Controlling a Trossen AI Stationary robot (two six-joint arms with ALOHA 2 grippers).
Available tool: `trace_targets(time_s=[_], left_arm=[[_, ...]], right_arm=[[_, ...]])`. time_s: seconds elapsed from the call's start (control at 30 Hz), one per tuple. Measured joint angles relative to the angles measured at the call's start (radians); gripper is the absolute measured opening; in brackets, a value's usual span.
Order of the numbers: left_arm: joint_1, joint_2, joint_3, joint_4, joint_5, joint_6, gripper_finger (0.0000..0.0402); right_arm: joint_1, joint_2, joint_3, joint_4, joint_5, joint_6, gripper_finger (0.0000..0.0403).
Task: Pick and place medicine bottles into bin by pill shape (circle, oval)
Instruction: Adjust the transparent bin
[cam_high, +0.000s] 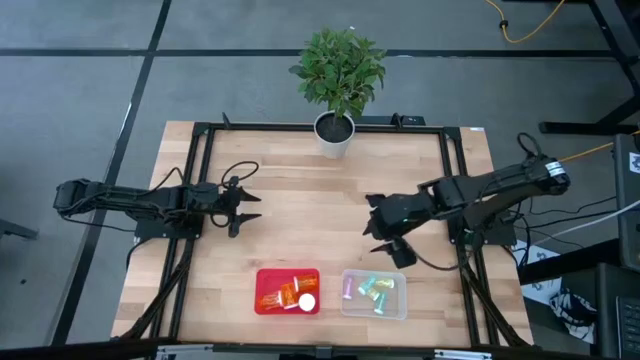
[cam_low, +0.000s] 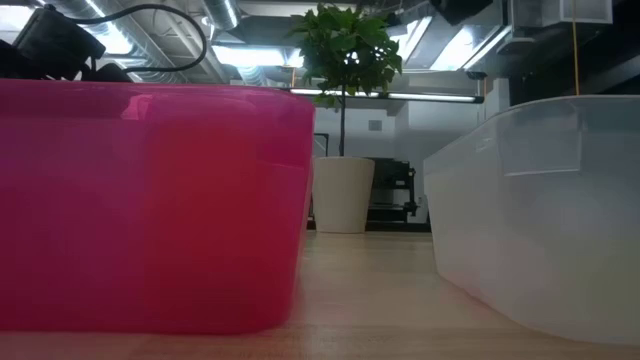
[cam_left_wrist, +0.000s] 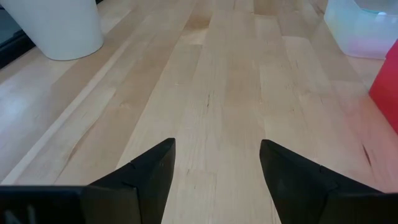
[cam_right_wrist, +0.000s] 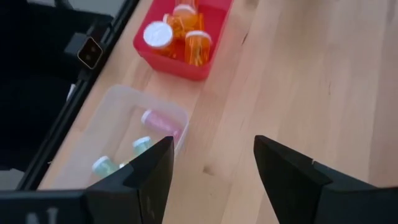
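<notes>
Several orange bottles with white caps (cam_high: 291, 294) lie in the red bin (cam_high: 262, 275); they also show in the right wrist view (cam_right_wrist: 186, 38). Pastel bottles (cam_high: 375, 290), pink, teal and green, lie in the clear bin (cam_high: 400, 310), also seen in the right wrist view (cam_right_wrist: 160, 121). My left gripper (cam_high: 250, 206) is open and empty over the table's left middle. My right gripper (cam_high: 372, 228) is open and empty, above the table just beyond the clear bin's far side.
A potted plant in a white pot (cam_high: 336, 132) stands at the table's far middle. The two bins sit side by side near the front edge. Bare wood lies between the two grippers (cam_high: 310, 215). A black frame (cam_high: 200, 130) runs along the table's sides.
</notes>
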Motion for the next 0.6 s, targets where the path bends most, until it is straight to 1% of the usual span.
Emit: trace_targets(time_s=[0.13,0.37,0.6], left_arm=[[0.0,0.0,0.0,0.0,0.0,0.0,0.0228],[0.0,0.0,0.0,0.0,0.0,0.0,0.0228],[0.0,0.0,0.0,0.0,0.0,0.0,0.0228]], right_arm=[[0.0,-0.139,-0.133,0.115,0.0,0.002,0.0225],[0.0,-0.396,-0.459,0.365,0.001,0.068,0.0225],[0.0,-0.573,-0.761,0.642,0.001,0.105,0.0225]])
